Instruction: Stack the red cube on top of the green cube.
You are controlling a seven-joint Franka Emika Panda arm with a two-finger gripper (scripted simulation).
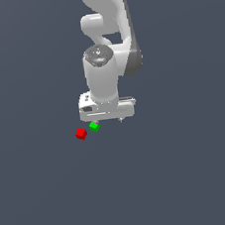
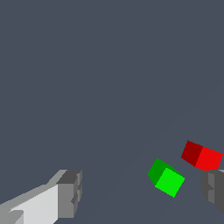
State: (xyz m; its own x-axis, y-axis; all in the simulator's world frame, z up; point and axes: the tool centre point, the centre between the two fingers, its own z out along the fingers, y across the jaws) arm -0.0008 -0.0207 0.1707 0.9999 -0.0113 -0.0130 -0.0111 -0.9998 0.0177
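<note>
The red cube [image 1: 80, 134] lies on the grey floor, and the green cube [image 1: 94, 126] sits close beside it toward the exterior view's right, apart from it. My white gripper [image 1: 108, 120] hovers over the spot just to the right of the green cube. In the wrist view the gripper [image 2: 141, 192] is open and holds nothing. The green cube [image 2: 166, 177] shows below, between the two fingers and nearer one grey fingertip [image 2: 213, 189]. The red cube [image 2: 202, 156] lies just past that fingertip. Both cubes sit turned at an angle to the fingers.
The plain dark grey floor [image 1: 182, 176] stretches all around the two cubes. The white arm [image 1: 106, 40] rises behind the gripper in the exterior view.
</note>
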